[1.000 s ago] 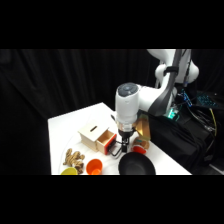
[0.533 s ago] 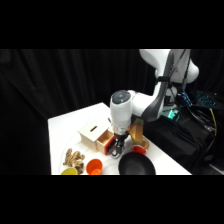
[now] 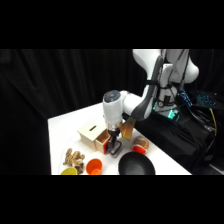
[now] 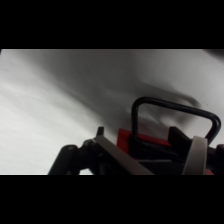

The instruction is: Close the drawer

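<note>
From the side, the gripper (image 3: 114,148) hangs low over the white table (image 3: 65,130), right in front of the small wooden box (image 3: 90,133), whose drawer (image 3: 103,142) stands pulled out toward the table's front edge. An orange cup (image 3: 93,166) and a black bowl (image 3: 136,164) sit along that front edge, with a pile of tan pieces (image 3: 74,158) near the front left corner. The wrist view gives what the side view also shows: the drawer's red front (image 4: 150,141) and its black wire loop handle (image 4: 175,120) sit just past the fingers (image 4: 196,157), which stand apart, one left of the handle and the other within its width, closing on nothing. Whether they touch the drawer front cannot be told.
</note>
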### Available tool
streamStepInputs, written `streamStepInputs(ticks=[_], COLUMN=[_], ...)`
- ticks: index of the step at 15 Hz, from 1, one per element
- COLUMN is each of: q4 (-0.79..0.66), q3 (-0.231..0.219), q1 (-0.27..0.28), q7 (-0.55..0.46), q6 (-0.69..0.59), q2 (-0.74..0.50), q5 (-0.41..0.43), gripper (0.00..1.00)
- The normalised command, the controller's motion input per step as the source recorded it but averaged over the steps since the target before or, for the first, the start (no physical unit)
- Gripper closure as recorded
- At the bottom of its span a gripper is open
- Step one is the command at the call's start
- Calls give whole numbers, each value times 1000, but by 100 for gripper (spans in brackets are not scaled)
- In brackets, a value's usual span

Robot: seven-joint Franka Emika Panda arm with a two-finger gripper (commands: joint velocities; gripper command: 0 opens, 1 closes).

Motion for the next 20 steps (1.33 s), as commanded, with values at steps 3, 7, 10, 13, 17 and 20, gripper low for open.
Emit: streamStepInputs(ticks=[3, 7, 10, 13, 17, 20], q4=[170, 271, 318, 251, -12, -134], q3=[-89, -64, -36, 11, 108, 78], q1=[-104, -148, -129, -95, -107, -67], q7=[-166, -250, -277, -315, -449, -400], q6=[16, -63, -123, -166, -228, -329], q2=[27, 85, 109, -4, -368, -569], q5=[59, 93, 129, 142, 178, 93], gripper=[0, 0, 0, 0, 0, 0])
